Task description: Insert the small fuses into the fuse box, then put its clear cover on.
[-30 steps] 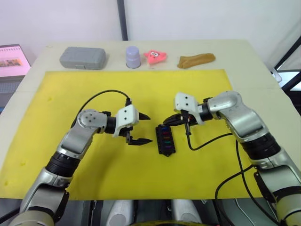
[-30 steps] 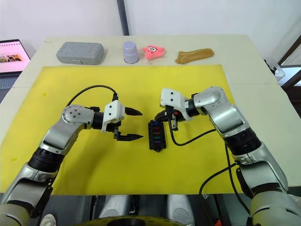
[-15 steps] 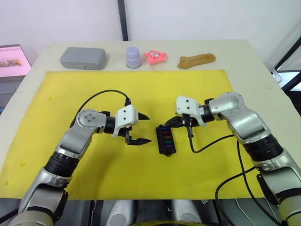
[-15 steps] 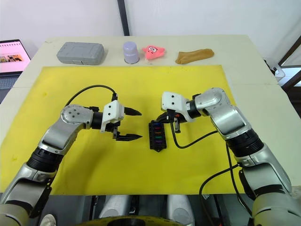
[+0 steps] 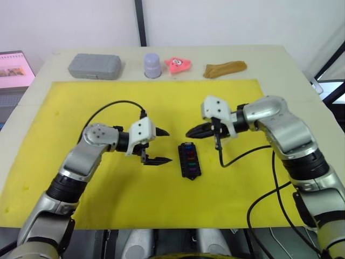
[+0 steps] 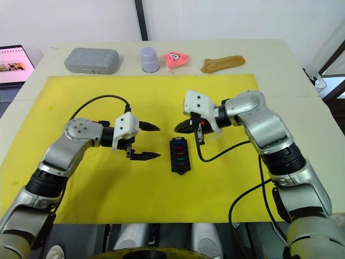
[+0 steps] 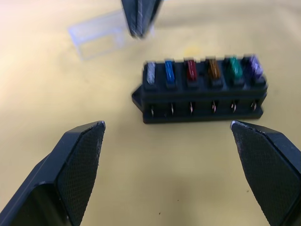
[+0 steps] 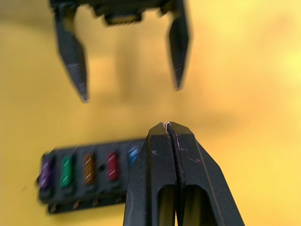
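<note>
The fuse box (image 5: 188, 159) is lying mid-mat on the yellow mat (image 5: 108, 189) with six small fuses (image 7: 201, 69) sitting in its slots; the clear cover (image 7: 101, 40) is resting just beside it. The left gripper (image 5: 159, 146) is hovering spread wide to its left, the right gripper (image 5: 190, 133) pressed together above it. Along the table (image 5: 280, 59) edge (well apart) are sitting a grey case (image 5: 95, 66), a lilac cup (image 5: 152, 65), a pink toy (image 5: 178, 64) and a brown piece (image 5: 225, 68).

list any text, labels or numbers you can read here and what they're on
No text can be read.
Screen at the table's left edge: pink page, its print too small to read.
Fuse box: any markings on the small fuses are too blurred to read.
Grey case: no label shows.
</note>
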Controlling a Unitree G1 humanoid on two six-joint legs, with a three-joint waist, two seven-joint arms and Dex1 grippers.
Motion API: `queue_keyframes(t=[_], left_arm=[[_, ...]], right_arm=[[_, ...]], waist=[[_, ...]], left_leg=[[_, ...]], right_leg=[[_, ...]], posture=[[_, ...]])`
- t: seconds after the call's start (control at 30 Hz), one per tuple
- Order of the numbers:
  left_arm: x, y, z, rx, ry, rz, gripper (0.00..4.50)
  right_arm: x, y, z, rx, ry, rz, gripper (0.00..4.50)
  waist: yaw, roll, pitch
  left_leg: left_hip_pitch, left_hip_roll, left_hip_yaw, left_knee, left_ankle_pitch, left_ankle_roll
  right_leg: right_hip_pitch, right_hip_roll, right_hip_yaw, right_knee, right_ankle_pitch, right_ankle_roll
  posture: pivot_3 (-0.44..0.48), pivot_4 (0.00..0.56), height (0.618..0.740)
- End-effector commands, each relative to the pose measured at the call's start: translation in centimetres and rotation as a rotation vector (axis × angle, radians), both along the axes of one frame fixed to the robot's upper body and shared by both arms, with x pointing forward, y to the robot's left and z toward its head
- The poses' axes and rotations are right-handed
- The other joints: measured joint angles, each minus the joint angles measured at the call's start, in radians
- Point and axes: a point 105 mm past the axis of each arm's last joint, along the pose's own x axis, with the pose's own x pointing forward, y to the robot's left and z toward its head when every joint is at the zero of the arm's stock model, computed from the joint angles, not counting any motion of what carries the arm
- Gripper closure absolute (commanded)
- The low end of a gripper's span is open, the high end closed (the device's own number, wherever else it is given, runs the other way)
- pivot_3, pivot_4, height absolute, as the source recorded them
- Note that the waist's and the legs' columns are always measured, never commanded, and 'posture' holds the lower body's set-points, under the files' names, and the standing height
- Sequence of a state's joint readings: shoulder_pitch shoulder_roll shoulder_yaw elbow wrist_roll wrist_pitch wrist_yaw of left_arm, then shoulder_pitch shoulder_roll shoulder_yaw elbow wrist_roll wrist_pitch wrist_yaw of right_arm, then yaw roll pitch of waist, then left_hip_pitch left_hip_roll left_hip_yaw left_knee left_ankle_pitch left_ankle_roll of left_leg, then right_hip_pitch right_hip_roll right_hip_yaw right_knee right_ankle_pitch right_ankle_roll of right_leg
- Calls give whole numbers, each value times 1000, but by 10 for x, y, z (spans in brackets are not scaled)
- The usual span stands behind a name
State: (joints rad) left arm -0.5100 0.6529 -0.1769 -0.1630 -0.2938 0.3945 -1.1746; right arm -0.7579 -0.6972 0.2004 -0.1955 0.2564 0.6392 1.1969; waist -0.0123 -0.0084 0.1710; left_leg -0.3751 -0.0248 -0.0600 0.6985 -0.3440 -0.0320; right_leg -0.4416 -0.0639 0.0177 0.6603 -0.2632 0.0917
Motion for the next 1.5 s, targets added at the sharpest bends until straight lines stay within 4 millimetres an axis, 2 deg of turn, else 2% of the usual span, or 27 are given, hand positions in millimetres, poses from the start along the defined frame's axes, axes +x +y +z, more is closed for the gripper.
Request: queue_keyframes(t=[0.03,0.07,0.17,0.23,0.3,0.5,0.57,0.67,0.77,0.9,1.0,1.07,1.2,1.33,1.5], left_arm=[[-6,12,17,-22,-28,28,0],[-7,17,18,-17,-27,48,0],[-14,50,23,13,-7,153,0],[-20,69,24,34,16,221,0],[-25,91,24,56,50,302,0],[-33,142,23,134,73,474,0],[-37,151,24,145,72,494,0],[-38,147,26,131,65,479,0],[-33,129,25,95,55,440,0],[-28,88,21,37,61,319,0],[-28,55,18,-20,80,229,0],[-29,41,15,-48,104,198,0],[-32,19,7,-76,104,171,0],[-35,7,2,-96,99,162,0],[-39,4,-5,-94,104,166,0]], right_arm=[[-2,-14,16,37,-124,-41,4463],[-3,-21,15,23,-136,-56,4463],[-9,-67,9,-83,-119,-150,4463],[-15,-90,10,-108,-94,-200,3941],[-21,-113,9,-121,-51,-257,3188],[-31,-161,6,-189,-18,-395,126],[-32,-172,7,-206,-22,-436,45],[-31,-181,10,-208,-23,-480,45],[-24,-176,10,-176,-21,-493,45],[-10,-143,9,-87,45,-476,45],[5,-123,-1,-93,149,-518,45],[13,-113,-9,-98,212,-555,45],[20,-84,-25,-101,362,-609,45],[32,-77,-41,-147,418,-708,45],[39,-69,-49,-156,461,-754,45]], waist=[[1,0,0],[1,0,0],[1,0,0],[1,0,1],[0,0,1],[0,1,1],[0,1,1],[2,1,1],[2,1,1],[-1,2,1],[-4,2,1],[-3,2,1],[0,2,1],[2,1,1],[0,1,1]], left_leg=[[0,0,0,0,0,0],[0,0,0,0,0,0],[0,0,0,0,0,0],[-1,0,1,-1,0,1],[0,0,1,-1,-3,5],[2,2,1,-1,-4,8],[2,2,2,-1,-4,8],[2,2,2,-1,-4,8],[2,2,2,-1,-4,8],[3,2,2,-1,-4,7],[2,2,2,-1,-4,7],[1,2,2,-1,-1,1],[-1,2,2,-1,-1,1],[-1,1,1,-1,0,1],[-1,0,2,-1,0,0]], right_leg=[[0,0,0,0,0,0],[0,0,0,0,0,0],[0,0,0,0,0,0],[0,0,0,-1,0,0],[1,0,0,-1,0,0],[3,1,0,-2,0,0],[3,1,0,-2,0,0],[3,1,0,-2,0,0],[3,0,0,-2,0,0],[4,0,1,-3,0,0],[2,0,1,-2,0,0],[1,0,1,-2,0,0],[0,0,1,-2,0,0],[0,0,2,-2,0,0],[0,0,2,-2,0,0]], posture=[[0,150,740],[0,150,740],[0,150,740],[0,150,740],[0,150,740],[0,150,740],[0,150,740],[0,150,740],[0,150,740],[0,150,740],[0,150,740],[0,150,740],[0,150,740],[0,150,740],[0,150,740]])
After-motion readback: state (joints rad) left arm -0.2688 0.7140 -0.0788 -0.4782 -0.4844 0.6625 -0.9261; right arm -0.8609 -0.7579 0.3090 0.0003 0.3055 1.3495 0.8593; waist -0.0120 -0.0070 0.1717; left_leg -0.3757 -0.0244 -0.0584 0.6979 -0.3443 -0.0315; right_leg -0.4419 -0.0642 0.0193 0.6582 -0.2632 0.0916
